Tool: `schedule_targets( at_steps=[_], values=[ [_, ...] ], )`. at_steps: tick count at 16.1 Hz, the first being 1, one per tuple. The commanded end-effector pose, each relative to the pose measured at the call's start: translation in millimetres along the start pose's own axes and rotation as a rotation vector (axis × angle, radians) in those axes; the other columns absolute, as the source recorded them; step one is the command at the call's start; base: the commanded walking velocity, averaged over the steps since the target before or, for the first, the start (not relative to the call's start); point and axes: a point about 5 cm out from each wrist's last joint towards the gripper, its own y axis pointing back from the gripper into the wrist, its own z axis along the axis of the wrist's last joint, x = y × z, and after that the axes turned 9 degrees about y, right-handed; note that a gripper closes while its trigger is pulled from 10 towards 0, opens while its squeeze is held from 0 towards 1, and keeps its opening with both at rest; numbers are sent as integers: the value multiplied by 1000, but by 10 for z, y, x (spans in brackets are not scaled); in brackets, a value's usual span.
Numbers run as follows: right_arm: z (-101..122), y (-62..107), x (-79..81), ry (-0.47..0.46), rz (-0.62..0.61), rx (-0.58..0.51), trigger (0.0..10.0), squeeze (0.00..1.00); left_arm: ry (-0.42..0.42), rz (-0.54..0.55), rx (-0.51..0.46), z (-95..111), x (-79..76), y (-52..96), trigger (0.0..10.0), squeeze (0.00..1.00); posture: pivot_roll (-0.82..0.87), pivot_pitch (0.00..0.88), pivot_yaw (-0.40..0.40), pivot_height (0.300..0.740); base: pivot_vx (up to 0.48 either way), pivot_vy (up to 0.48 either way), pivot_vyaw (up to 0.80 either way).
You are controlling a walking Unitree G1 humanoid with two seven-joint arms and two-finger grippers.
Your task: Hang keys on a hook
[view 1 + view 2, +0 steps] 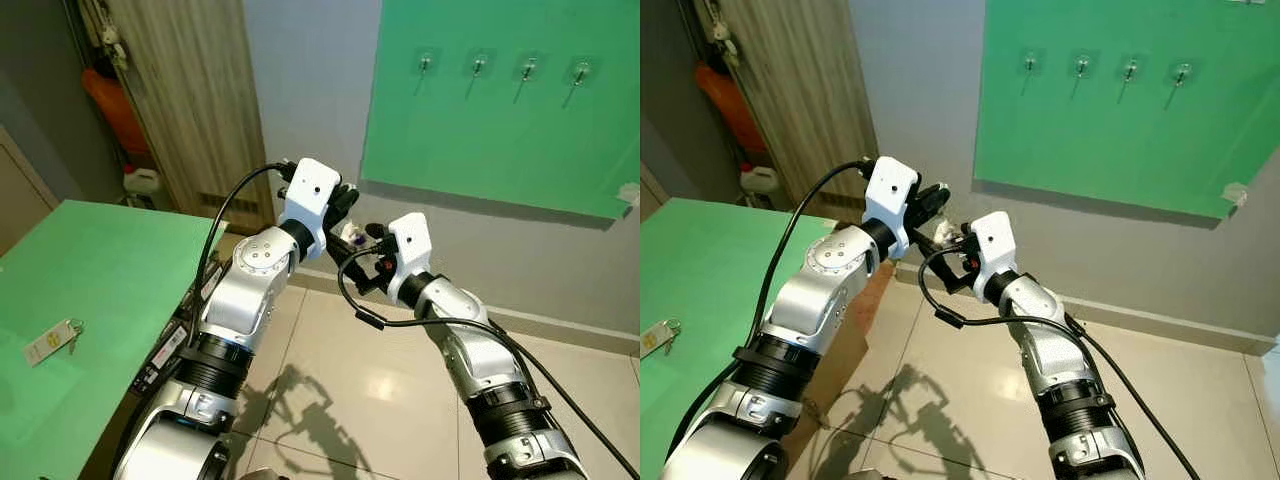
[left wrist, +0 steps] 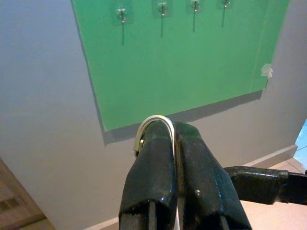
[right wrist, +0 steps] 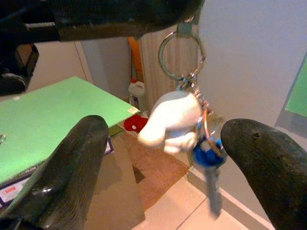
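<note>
Keys [image 3: 204,158] hang from a metal ring [image 3: 181,55] pinched in the left pincer [image 2: 175,139]: white figure charm [image 3: 170,120], blue-headed key, dangling free in the air between the two arms. Four hooks [image 1: 478,65] sit in a row on the green wall board [image 1: 500,120], all bare, well apart from the keys.

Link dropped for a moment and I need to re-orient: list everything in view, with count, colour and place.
Key bunch: one, white charm, blue-headed key, metal ring; hanging from the left claw.
Hooks: four, metal, row on the green wall board.
Wall board: one, green, grey wall ahead.
Table: one, green, robot's left.
Tagged key: one, pale tag, on the table.
Jug: one, white, floor by the wooden panel.
Left claw: black, shut on the key ring, raised toward the board.
Right claw: black, open, fingers either side of the hanging bunch.
</note>
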Motion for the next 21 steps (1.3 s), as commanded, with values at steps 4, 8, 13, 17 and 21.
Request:
schedule_targets(
  at_steps=[4,8,13,17,21],
  values=[
    [99,-70,-30,63,-21,-21,10000,953,-13,15,-24,98,-17,-9,0,0,-21,0,38,740,0,0,0],
    [128,-95,-67,82,-65,-37,10000,0,-3,-21,-28,101,-77,-13,0,0,-17,0,33,740,0,0,0],
    [104,-113,-47,75,-55,-33,10000,0,4,-42,-57,166,-146,-14,0,0,-11,0,30,740,0,0,0],
    [117,-168,-53,73,-91,-39,10000,0,7,-46,-52,165,-175,-11,0,0,-12,0,33,740,0,0,0],
    [119,-190,-56,71,-103,-45,10000,0,8,-60,-54,181,-200,-15,0,0,-14,0,36,740,0,0,0]
  ],
)
